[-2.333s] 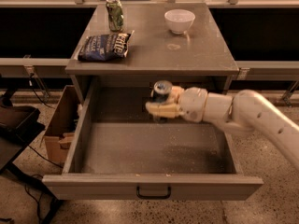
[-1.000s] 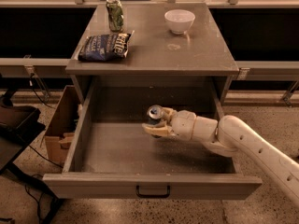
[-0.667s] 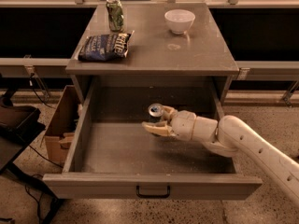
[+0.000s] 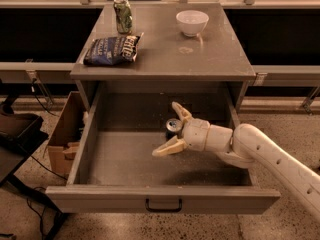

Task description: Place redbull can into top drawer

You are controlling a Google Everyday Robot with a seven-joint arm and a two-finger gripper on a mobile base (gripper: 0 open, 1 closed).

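While the top drawer (image 4: 100,196) stands pulled out, the redbull can (image 4: 173,126) sits inside, just toward 12 o'clock of the floor's middle, seemingly upright. The tool (image 4: 165,129) is spread wide on either side of it, gripping nothing.

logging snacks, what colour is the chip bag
Dark blue chip bag, camera view; tool inside top drawer.

One camera looks steeply down from high in front, facing the cabinet at fairly close range. The gripper (image 4: 165,129), fingers spread, sits near frame centre inside the top drawer (image 4: 162,196). The cabinet top (image 4: 220,54) lies beyond it, and its arm (image 4: 280,159) runs off lower right.
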